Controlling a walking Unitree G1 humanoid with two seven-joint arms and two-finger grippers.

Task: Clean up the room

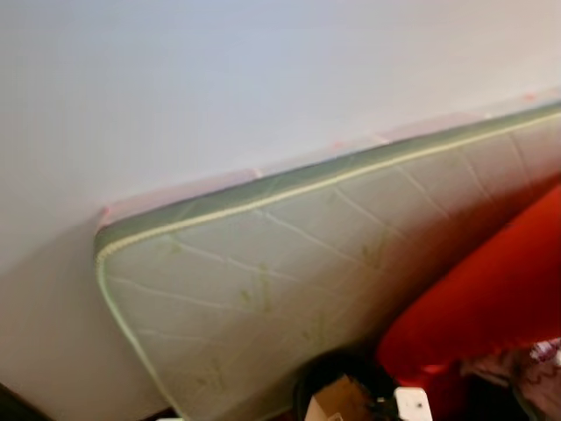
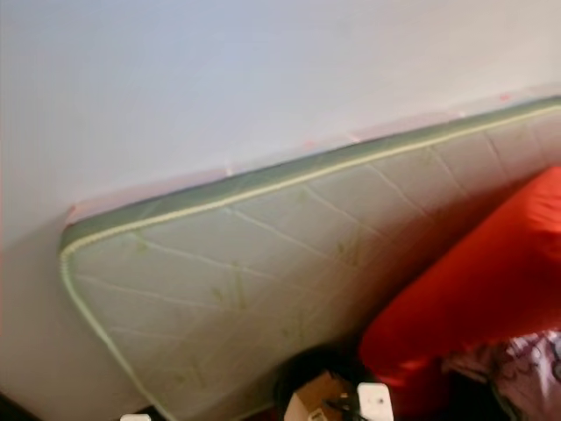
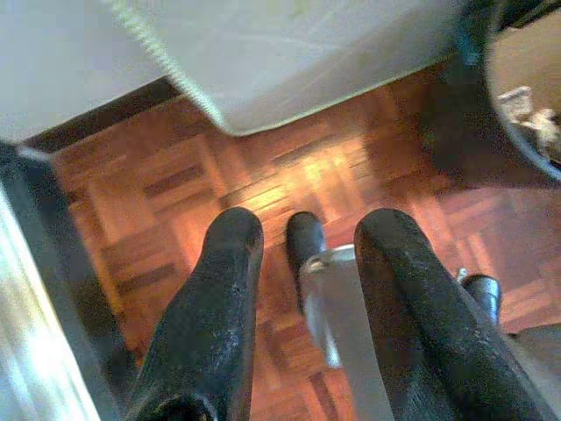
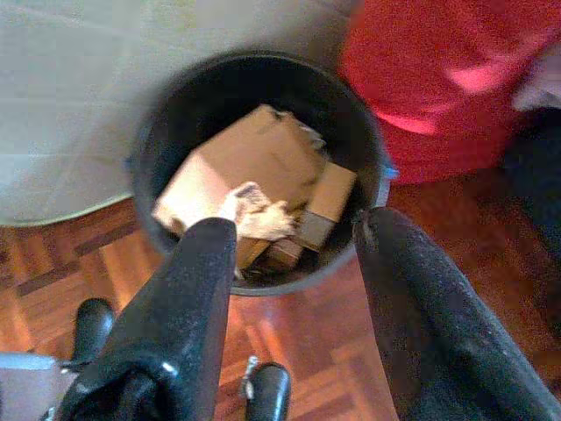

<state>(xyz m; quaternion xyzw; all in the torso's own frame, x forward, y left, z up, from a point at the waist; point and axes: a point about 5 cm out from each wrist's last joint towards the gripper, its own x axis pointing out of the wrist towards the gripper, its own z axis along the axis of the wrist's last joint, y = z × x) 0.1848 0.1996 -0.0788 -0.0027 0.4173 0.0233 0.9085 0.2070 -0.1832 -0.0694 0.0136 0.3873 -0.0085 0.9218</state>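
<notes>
We are hovering our right end effector [image 4: 294, 263] — spread, empty — over the bin [image 4: 149, 149] (partly filled); cardboard [image 4: 254, 162] lies below the rim.

We see black round bin [image 4: 263, 175] upright on parquet floor [image 4: 53, 254], holding brown cardboard pieces [image 4: 254, 162] and crumpled pale paper [image 4: 259, 210], beside leaning mattress [image 1: 289, 263].

mattress [image 1: 289, 272] pale green (quilted) | cushion [image 1: 491, 298] red | bin [image 4: 263, 96] black
</notes>
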